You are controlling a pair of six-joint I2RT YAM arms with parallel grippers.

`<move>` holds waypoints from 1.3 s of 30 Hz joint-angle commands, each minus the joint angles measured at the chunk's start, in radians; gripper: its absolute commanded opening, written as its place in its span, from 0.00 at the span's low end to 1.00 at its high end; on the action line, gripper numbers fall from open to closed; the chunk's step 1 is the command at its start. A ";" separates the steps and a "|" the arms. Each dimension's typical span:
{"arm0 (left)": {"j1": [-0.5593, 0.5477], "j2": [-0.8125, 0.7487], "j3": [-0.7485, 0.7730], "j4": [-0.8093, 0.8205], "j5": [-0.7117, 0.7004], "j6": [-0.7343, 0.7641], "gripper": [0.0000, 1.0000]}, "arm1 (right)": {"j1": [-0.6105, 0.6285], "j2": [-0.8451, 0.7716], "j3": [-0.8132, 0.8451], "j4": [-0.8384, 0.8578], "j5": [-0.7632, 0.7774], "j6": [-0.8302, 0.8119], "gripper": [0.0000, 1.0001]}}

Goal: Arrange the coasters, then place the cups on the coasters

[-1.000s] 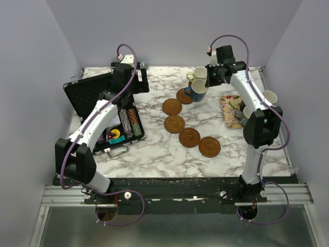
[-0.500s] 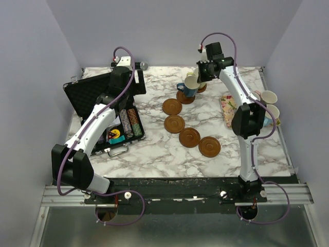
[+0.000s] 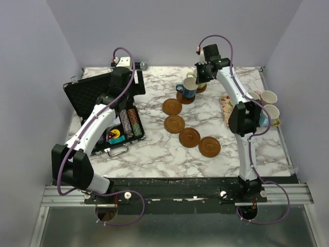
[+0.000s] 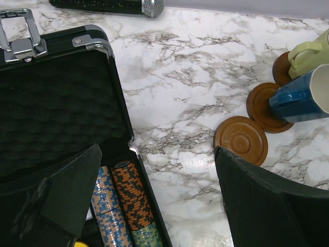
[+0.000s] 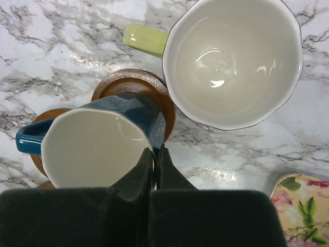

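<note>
**top view.** right pincer (image 3: 198,80) is clamped on the rim of the dark blue ceramic mug (image 3: 188,92). the mug sits just near-left of the pincer, on one of the six round reddish-brown wooden coasters (image 3: 174,123). a second ago the mug hung further right, clear of that disc; half a second ago it had nearly reached its present spot. four bare coasters curve away toward the near side, well apart from the pincer. the back edge of the white-and-grey marble tabletop (image 3: 154,154) runs close behind the pincer, with open marble to its left. the rectangular floral tray (image 3: 226,105) lies to its near-right. left pincer (image 3: 134,86) is spread wide at the rim of the open black foam-lined case (image 3: 85,92), barely shifted. a coloured label (image 3: 115,135) inside the case is too small to read.

**left wrist view.** fingers (image 4: 72,190) stand apart, with striped poker chips (image 4: 128,200) between and below them. bare marble separates the pincer from the coasters on its right. the pale yellow-green ceramic mug (image 4: 308,54) is far right. a black microphone with a silver head (image 4: 108,4) lies far ahead.

**right wrist view.** fingers (image 5: 169,175) are pressed together on the blue mug's rim, directly ahead. whether the mug stands level cannot be told. the yellow-green mug is ahead-right, overlapping a coaster. a corner of the tray lies beside the pincer's right.
</note>
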 commanded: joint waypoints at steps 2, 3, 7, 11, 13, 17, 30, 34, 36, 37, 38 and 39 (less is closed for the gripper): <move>0.006 0.007 0.028 0.006 -0.020 0.013 0.99 | 0.011 0.018 0.060 0.020 -0.012 0.022 0.01; 0.005 0.009 0.029 0.004 -0.020 0.014 0.99 | 0.012 0.018 0.060 0.020 -0.015 0.024 0.01; 0.005 0.006 0.028 0.000 -0.022 0.016 0.99 | 0.015 0.021 0.061 0.022 -0.016 0.021 0.01; 0.006 0.001 0.021 -0.006 -0.026 0.016 0.99 | 0.019 0.028 0.068 0.028 -0.019 0.025 0.01; 0.006 -0.003 0.017 -0.008 -0.028 0.017 0.99 | 0.020 0.031 0.077 0.030 -0.021 0.027 0.01; 0.006 -0.008 0.017 -0.011 -0.032 0.019 0.99 | 0.019 0.038 0.083 0.030 -0.018 0.028 0.01; 0.006 -0.014 0.014 -0.014 -0.031 0.019 0.99 | 0.026 0.045 0.078 0.027 -0.027 0.041 0.01; 0.006 -0.017 0.012 -0.016 -0.031 0.019 0.99 | 0.028 0.047 0.069 0.025 -0.025 0.039 0.01; 0.006 -0.016 0.012 -0.017 -0.031 0.019 0.99 | 0.028 0.047 0.065 0.025 -0.024 0.041 0.01; 0.006 -0.017 0.011 -0.017 -0.031 0.019 0.99 | 0.028 0.050 0.065 0.024 -0.022 0.042 0.01; 0.006 -0.019 0.008 -0.017 -0.034 0.019 0.99 | 0.028 0.051 0.065 0.022 -0.022 0.042 0.01; 0.006 -0.020 0.005 -0.017 -0.034 0.019 0.99 | 0.028 0.053 0.065 0.020 -0.021 0.044 0.01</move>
